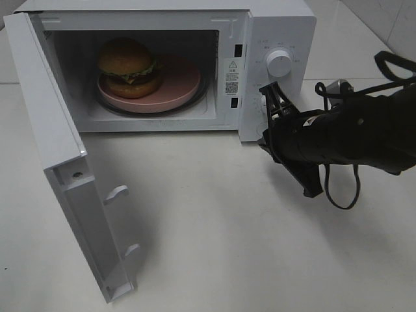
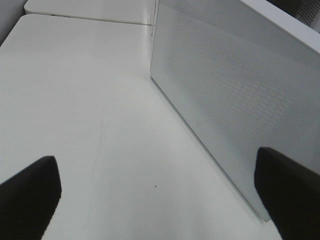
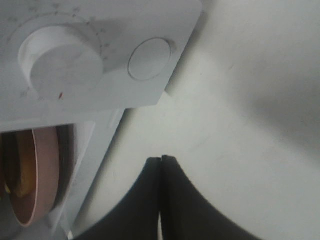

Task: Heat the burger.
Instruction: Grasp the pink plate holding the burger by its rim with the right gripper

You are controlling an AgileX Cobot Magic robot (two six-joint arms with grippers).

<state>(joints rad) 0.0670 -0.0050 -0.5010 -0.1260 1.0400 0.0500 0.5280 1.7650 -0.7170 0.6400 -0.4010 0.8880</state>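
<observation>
The burger (image 1: pixel 129 67) sits on a pink plate (image 1: pixel 179 81) inside the white microwave (image 1: pixel 279 26), whose door (image 1: pixel 58 162) stands wide open to the left. My right gripper (image 1: pixel 268 92) is shut and empty, its tips just in front of the lower control panel, below the knob (image 1: pixel 279 63). In the right wrist view the shut gripper (image 3: pixel 161 159) hovers over the table near the knob (image 3: pixel 62 60) and a round button (image 3: pixel 149 59); the plate's edge (image 3: pixel 42 170) shows too. My left gripper (image 2: pixel 155 165) is open beside the door's perforated outer face (image 2: pixel 235 85); the exterior high view does not show it.
The open door juts far out over the white table (image 1: pixel 214 214) on the left. Black cables (image 1: pixel 341 188) loop under the right arm. A tiled wall (image 1: pixel 390 19) rises behind at the right.
</observation>
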